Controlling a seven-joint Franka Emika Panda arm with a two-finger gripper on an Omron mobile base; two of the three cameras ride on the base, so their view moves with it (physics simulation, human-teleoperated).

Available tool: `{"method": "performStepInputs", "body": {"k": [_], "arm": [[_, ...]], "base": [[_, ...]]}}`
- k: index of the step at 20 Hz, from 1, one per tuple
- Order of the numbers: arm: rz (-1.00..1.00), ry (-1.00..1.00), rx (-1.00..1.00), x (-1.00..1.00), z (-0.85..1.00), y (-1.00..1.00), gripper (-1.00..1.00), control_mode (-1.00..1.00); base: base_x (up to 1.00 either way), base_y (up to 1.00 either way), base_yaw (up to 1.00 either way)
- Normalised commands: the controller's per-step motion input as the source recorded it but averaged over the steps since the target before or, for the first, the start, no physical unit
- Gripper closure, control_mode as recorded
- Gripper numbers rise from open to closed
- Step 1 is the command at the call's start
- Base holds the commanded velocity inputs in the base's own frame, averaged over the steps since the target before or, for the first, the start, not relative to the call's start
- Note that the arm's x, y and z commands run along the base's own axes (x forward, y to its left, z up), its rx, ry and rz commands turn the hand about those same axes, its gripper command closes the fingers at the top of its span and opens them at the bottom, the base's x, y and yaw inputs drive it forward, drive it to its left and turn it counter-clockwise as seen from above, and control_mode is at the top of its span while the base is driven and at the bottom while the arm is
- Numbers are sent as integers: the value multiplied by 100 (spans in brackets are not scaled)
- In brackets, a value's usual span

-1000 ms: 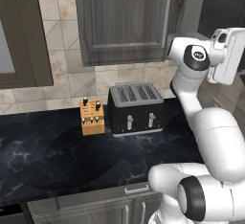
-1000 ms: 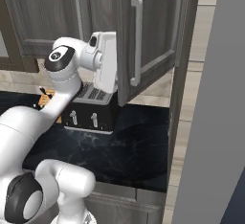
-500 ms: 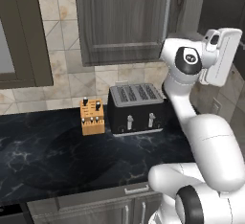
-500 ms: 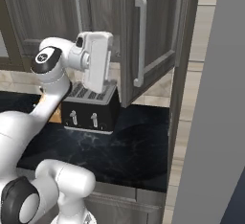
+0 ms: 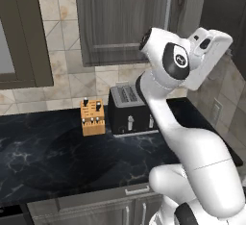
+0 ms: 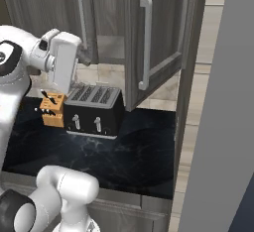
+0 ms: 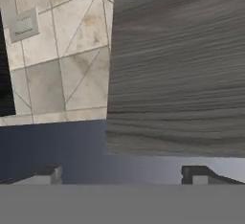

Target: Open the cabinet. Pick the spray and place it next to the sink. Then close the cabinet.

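One door of the cabinet (image 6: 154, 37) swung open at the table's right end, the other door (image 5: 122, 19) shut. Left to right along the table's (image 5: 43, 156) back edge: knife block (image 5: 92, 118), then toaster (image 5: 132, 109) just beside it. Pincer (image 7: 122, 173) spread wide, holding nothing, raised before the grey wood-grain panel (image 7: 182, 70). Opening step judged partly done, spray and sink not made out. Next: probably hooking the shut door's bar handle (image 5: 167, 8) or reaching into the open half for the spray.
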Motion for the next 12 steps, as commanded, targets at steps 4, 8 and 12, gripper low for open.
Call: {"method": "performStepInputs", "body": {"k": [4, 8, 12], "arm": [[14, -40, 46, -18, 0, 29, -100, -100], [11, -41, 44, -2, -10, 6, -100, -100], [10, -33, 37, 27, -25, 1, -100, -100]], "base": [[0, 0, 0], [0, 0, 0], [0, 0, 0]]}}
